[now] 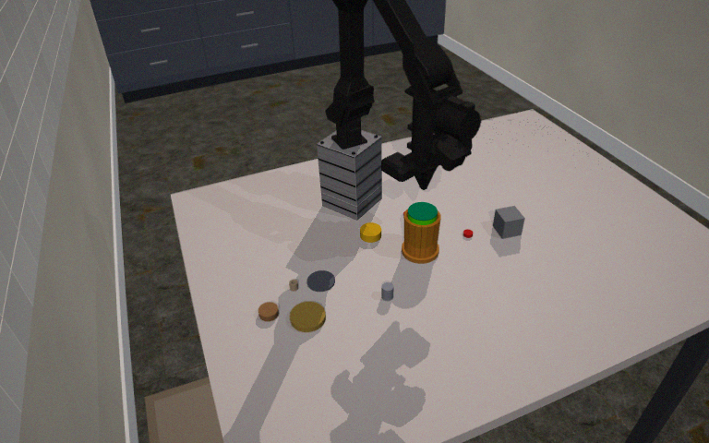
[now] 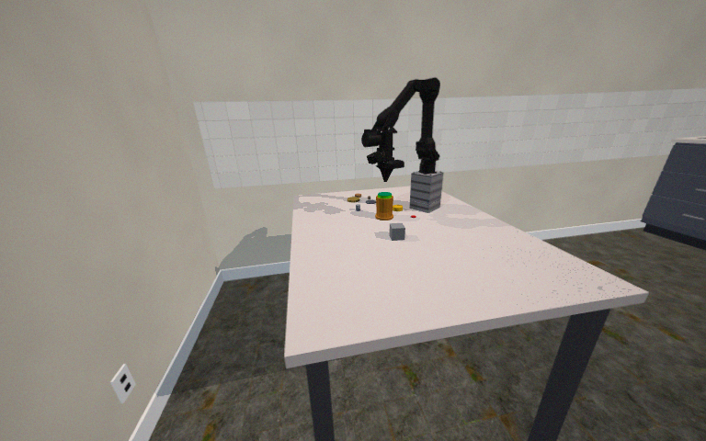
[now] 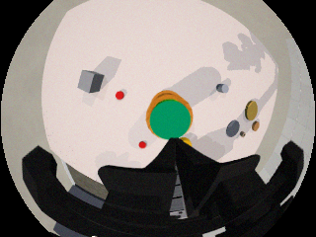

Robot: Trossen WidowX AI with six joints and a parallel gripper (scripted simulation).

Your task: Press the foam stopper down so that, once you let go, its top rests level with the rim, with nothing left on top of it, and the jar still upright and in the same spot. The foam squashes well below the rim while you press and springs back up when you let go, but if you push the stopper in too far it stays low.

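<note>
An orange ribbed jar (image 1: 421, 241) (image 2: 384, 209) stands upright on the table. The green foam stopper (image 1: 422, 210) (image 2: 384, 195) (image 3: 170, 119) sits in its mouth, with its top above the jar's rim and nothing on it. My gripper (image 1: 424, 186) (image 2: 385, 179) (image 3: 173, 141) is shut and empty, pointing down. Its tips hang above the stopper with a gap between them. In the wrist view the tips reach the near edge of the stopper's outline. The jar's lower part is mostly hidden in the wrist view.
A grey cube (image 1: 508, 221) (image 2: 396, 231) (image 3: 90, 81) and a small red disc (image 1: 467, 233) lie to one side. A yellow disc (image 1: 370, 233) lies between the jar and the arm's base (image 1: 350, 175). A small grey cylinder (image 1: 387, 291), a dark disc (image 1: 320, 280) and an olive disc (image 1: 307, 317) also lie on the table.
</note>
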